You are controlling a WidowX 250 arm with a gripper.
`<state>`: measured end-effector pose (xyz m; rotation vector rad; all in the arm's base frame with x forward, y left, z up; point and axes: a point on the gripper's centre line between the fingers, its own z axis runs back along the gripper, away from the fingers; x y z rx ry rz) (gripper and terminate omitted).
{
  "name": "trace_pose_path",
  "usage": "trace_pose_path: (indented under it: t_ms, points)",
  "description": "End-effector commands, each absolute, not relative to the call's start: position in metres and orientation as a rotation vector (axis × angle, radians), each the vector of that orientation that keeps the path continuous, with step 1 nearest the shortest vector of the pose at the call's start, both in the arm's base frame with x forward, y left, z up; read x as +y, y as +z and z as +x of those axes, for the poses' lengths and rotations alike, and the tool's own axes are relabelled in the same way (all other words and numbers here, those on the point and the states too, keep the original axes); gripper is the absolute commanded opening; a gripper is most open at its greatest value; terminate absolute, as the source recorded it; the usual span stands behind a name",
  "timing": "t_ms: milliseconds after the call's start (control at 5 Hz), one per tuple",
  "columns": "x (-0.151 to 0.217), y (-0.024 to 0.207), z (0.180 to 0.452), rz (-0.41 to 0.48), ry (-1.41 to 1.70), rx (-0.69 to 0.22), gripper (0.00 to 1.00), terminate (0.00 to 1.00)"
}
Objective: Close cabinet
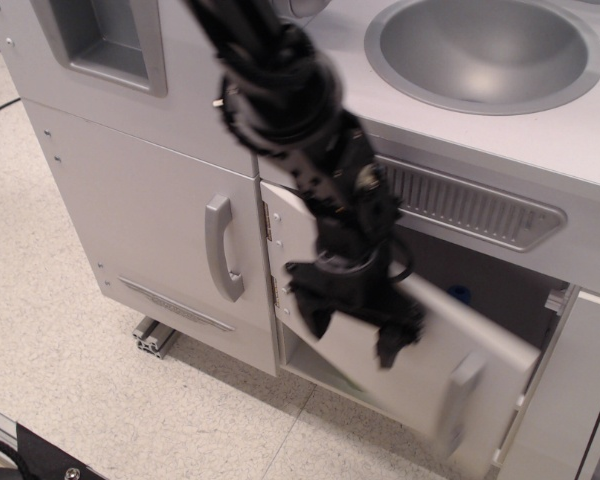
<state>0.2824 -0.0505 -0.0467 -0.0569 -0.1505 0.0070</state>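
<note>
Cabinet door (420, 365): hangs nearly shut across the front of the cabinet (525, 300), below the grey vent grille (470, 205). Its hinged edge sits at 9 o'clock of the opening, and its free edge, with the grey bar handle (458, 395), sits at about 4 o'clock and stands out from the frame.

Opening: a dark wedge shows above the door toward 2 o'clock. A small blue object (458, 295) is just visible inside; the rest of the interior is hidden.

Gripper (358, 332): black, blurred, pressed against the outer face of the door near its centre. Two finger tips point down toward 6 o'clock. The fingers are wide open with nothing between them.

Arm (280, 90): descends from 12 o'clock, across the counter edge beside the sink basin (485, 50).

Neighbouring door: the taller door with the curved grey handle (220, 248) lies at 9 o'clock of the gripper and appears shut.

Progress: judged late. Most of the swing looks complete.

Remaining: press the free edge flush with the frame, then withdraw.
</note>
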Motion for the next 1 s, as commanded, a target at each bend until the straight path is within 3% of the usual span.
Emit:
trace_pose_path:
  t_ms: [0, 400, 600, 800]
  points:
    - [-0.064, -0.024, 0.320, -0.080, 0.032, -0.224, 1.00, 0.00]
    - [-0.056, -0.013, 0.321, -0.086, 0.045, -0.275, 1.00, 0.00]
    - [-0.046, 0.000, 0.299, -0.081, 0.008, -0.288, 1.00, 0.00]
    - [-0.033, 0.002, 0.269, -0.008, -0.018, -0.266, 1.00, 0.00]
